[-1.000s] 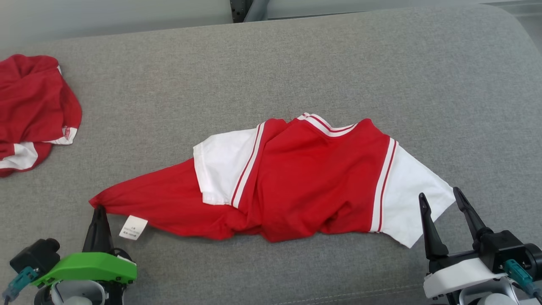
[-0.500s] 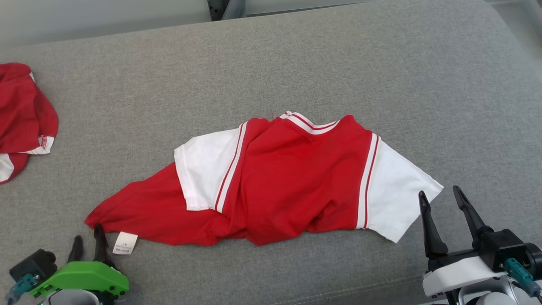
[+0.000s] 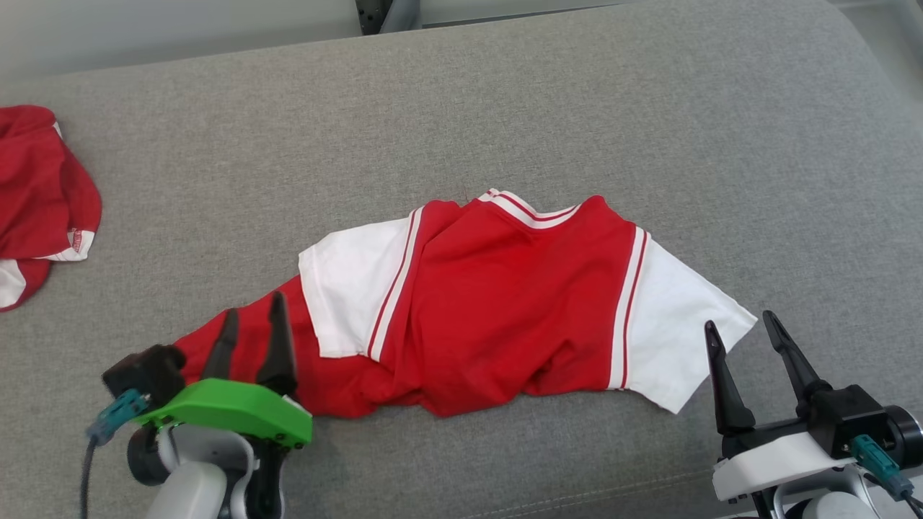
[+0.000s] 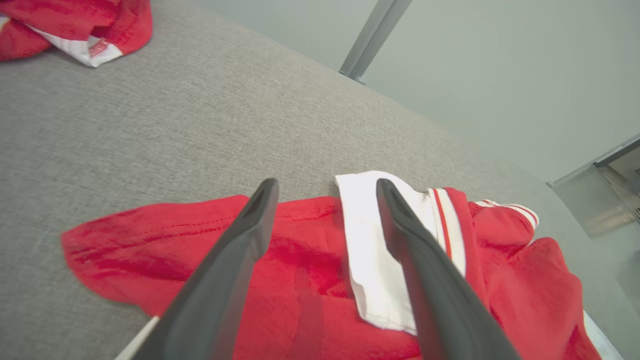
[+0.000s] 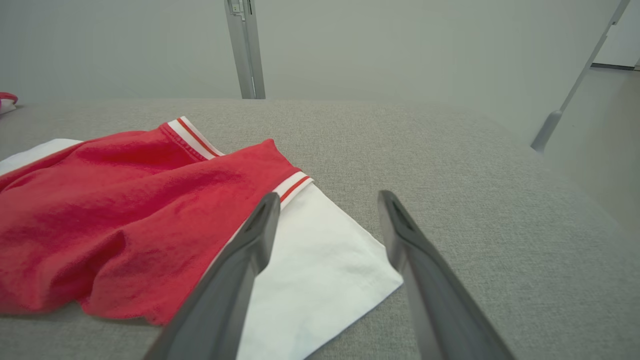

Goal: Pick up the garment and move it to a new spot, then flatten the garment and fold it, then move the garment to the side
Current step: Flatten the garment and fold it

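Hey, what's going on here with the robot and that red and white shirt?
A two-armed robot is working on a red and white shirt that lies rumpled, not yet flat or folded, on a grey cushion. Its left gripper is open over the left end of the shirt, holding nothing. Its right gripper is open too, just beside the white sleeve. A second red garment sits bunched at the far left.
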You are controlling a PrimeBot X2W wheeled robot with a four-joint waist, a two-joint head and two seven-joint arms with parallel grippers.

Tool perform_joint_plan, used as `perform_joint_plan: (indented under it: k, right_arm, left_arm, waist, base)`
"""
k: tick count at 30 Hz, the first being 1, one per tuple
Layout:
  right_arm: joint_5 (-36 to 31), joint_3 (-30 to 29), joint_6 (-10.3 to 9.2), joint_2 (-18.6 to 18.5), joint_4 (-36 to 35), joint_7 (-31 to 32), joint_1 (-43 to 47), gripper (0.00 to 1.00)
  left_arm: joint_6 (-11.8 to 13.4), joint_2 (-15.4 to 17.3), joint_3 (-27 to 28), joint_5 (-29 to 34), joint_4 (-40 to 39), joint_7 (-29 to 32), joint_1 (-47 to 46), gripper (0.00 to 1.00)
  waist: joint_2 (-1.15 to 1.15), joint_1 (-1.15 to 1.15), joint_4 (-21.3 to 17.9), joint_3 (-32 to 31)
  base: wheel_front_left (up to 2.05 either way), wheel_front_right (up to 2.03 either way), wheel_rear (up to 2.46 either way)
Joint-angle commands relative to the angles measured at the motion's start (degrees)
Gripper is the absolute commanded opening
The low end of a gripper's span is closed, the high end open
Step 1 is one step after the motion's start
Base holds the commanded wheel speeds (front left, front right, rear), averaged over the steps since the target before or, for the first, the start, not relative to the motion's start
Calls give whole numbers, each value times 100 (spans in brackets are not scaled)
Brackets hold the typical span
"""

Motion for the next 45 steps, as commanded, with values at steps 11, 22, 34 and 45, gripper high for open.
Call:
perform_joint_plan:
  k: [11,22,34,45]
  right_arm:
    - [53,131,-4,-7,45,-1,-91,100]
    - [49,93,-4,55,63,-1,-105,100]
    - [45,115,-4,88,88,-1,-148,100]
    - [95,154,-4,124,127,-1,-201,100]
  left_arm:
    - [-328,-354,-408,-219,1628,646,-1055,100]
    - [-725,-411,-485,-296,2239,548,-1352,41]
    - [-796,-360,-694,-56,1555,455,-1438,0]
    - [-583,-226,-770,159,509,819,-2203,0]
  waist:
    - [0,0,-330,87]
    - [0,0,-379,125]
    - [0,0,-325,93]
    - [0,0,-441,49]
  base:
    - [0,0,0]
    - [0,0,0]
    - [0,0,0]
    - [0,0,0]
